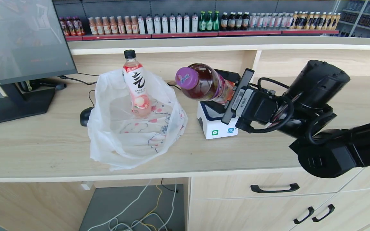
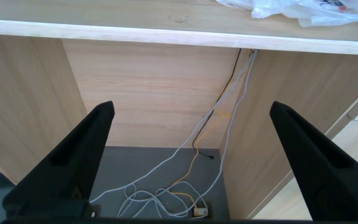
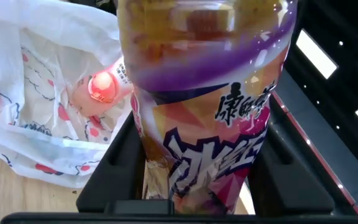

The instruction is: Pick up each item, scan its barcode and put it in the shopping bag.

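The right gripper (image 1: 229,93) has its jaws clamped on a purple-capped drink bottle (image 1: 204,83), gripping it low on the label w/ the cap end pointing toward the shopping bag (image 1: 108,141). The bottle lies nearly sideways just above the white barcode scanner (image 1: 215,123) on the bench (image 1: 43,141). That's prob so the label faces the scanner's dark top, so I'd judge this as the scan step, w/ bagging next. The bag stands open-mouthed just beside the scanner (a short carry once the scan is done). A peach drink bottle (image 1: 136,89) is upright inside it, neck well above the rim, so one item looks done.

The left gripper (image 2: 191,109) hangs below the bench edge, jaws spread wide and holding nothing, facing the cables (image 2: 166,193) in the knee space. It looks parked out of the way.

Hard to tell:
- The barcode itself isn't visible, so I can't say whether it's lined up w/ the scanner window, which the bottle covers.
- In the head view the far jaw is hidden behind the bottle.
- The right wrist view shows the label close up but cuts off both ends of the bottle.
- The peach bottle's base is only a blur through the bag film.
- The left wrist view catches just a corner of the bag.
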You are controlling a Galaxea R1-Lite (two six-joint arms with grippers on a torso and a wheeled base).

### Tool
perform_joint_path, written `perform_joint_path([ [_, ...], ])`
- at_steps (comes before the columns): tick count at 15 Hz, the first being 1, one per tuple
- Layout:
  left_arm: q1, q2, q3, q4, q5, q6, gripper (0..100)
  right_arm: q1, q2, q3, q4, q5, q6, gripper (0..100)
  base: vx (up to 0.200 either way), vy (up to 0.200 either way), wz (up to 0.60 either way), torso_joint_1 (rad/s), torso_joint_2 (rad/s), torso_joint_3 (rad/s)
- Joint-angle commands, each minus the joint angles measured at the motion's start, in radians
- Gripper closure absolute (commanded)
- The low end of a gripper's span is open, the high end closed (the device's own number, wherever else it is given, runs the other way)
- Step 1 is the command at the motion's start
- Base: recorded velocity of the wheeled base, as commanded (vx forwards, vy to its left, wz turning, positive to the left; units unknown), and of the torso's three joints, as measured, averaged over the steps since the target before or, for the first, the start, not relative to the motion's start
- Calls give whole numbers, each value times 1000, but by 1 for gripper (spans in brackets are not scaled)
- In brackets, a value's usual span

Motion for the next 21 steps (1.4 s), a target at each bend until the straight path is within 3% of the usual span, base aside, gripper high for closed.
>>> perform_joint_path([
  [1, 0, 0, 0, 0, 0, 0, 0, -50, 26, -3, -1, 24, -6, 100, 0, 0, 0, 0, 0, 0],
  [5, 0, 0, 0, 0, 0, 0, 0, -127, 46, -38, 2, 96, -9, 100, 0, 0, 0, 0, 0, 0],
  [21, 0, 0, 0, 0, 0, 0, 0, -104, 81, -47, 37, 145, -52, 100, 0, 0, 0, 0, 0, 0],
])
